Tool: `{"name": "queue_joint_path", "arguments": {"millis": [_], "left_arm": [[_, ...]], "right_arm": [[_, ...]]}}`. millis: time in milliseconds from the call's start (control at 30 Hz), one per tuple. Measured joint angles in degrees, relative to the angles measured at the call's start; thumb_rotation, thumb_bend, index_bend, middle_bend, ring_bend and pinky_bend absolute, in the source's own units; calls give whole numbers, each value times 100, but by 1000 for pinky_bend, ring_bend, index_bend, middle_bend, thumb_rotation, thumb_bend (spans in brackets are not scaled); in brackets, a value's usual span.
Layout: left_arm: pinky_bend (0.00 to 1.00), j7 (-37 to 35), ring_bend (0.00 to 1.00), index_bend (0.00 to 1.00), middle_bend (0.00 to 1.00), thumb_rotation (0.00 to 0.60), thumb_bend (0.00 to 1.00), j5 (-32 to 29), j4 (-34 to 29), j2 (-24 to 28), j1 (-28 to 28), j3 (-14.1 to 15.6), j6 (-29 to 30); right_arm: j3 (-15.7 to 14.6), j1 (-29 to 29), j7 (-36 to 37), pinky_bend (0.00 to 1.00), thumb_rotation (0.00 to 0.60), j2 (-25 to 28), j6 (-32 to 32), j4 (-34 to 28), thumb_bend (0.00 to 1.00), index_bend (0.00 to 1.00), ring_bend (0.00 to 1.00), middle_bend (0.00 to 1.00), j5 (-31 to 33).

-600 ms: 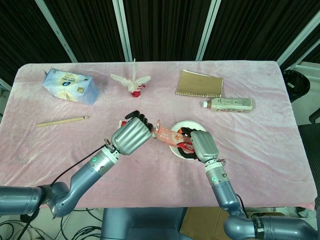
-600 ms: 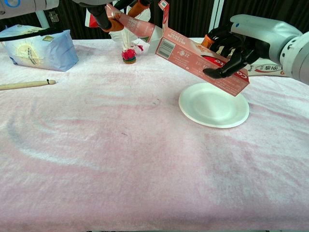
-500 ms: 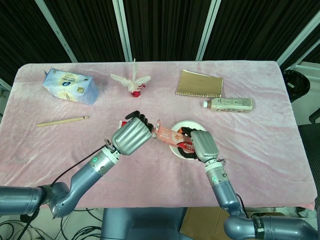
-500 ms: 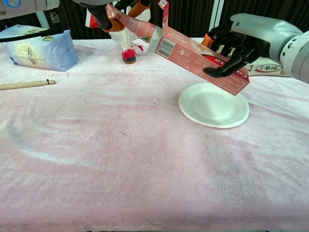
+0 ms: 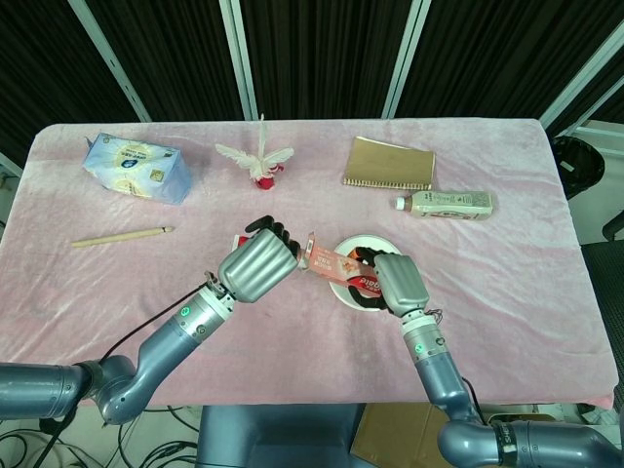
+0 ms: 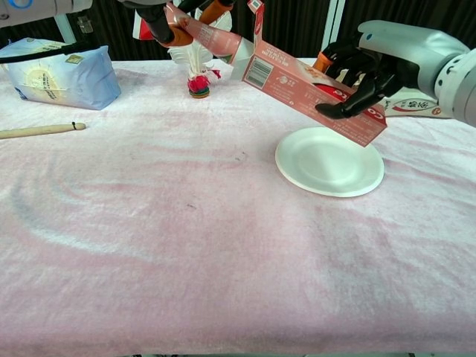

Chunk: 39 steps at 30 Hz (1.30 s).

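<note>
Pink cloth covers the table [image 5: 507, 292] under my arms, with dark curtains behind it. My right hand [image 6: 387, 63] grasps the long red cardboard toothpaste box [image 6: 312, 93], fingers wrapped over its lower end, and the box hangs in the air well above the round white paper plate [image 6: 329, 163] without touching it. Its long axis runs from my right hand up and away toward my left, the raised far end open with its flap standing up. My left hand [image 5: 257, 268] is at that open end, fingers curled; in the chest view it pinches a reddish strip [image 6: 212, 36] that reaches the box's mouth, though I cannot tell whether that is a flap or something coming out. My right hand bears the box; the left is nearer its opening. Beyond my left hand stands a white feathered shuttlecock with a red base [image 5: 261, 166], further left a pale blue tissue pack [image 5: 136, 166] and a wooden drumstick [image 5: 122, 236]. Beyond my right hand lie a brown spiral notebook [image 5: 388, 163] and a pale plastic bottle on its side [image 5: 445, 204].
</note>
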Motion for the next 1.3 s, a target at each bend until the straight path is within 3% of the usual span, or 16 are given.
{"name": "queue_joint_path", "arguments": {"millis": [733,1300], "left_arm": [[616,59,552,621,677,600,403,-39,4,-43,-52,-22,16],[562,439,491,552,588,600,388,-63,-15,-302,-374,-247,-5]], "right_arm": [[50,18,23,478,600,-32,45,-38,389,444,424,431,29],[450,-139,764,475,600,20,154,-187,390,444,424,431,191]]}}
